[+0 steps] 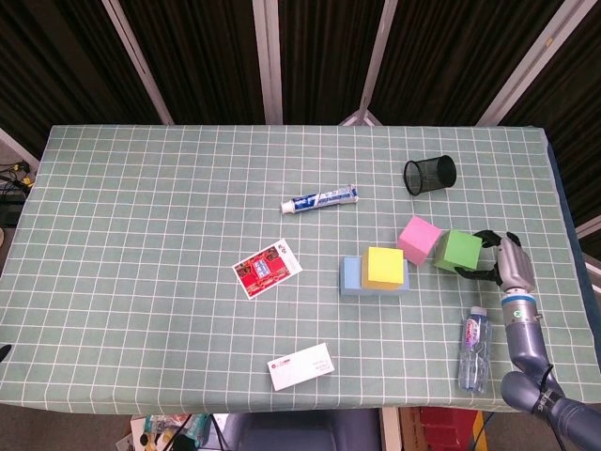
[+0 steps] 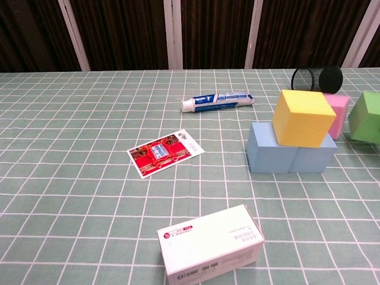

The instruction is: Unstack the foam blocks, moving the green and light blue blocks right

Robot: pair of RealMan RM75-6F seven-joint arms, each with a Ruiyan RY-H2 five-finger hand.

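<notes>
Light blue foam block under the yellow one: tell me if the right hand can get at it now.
Probably not yet: the right hand holds the green foam block, and the yellow foam block sits on the light blue foam block.

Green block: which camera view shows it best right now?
The head view: the whole green block shows, gripped by the right hand, just right of the pink block. In the chest view, the green block sits at the right frame edge, partly cropped, the hand out of frame.
</notes>
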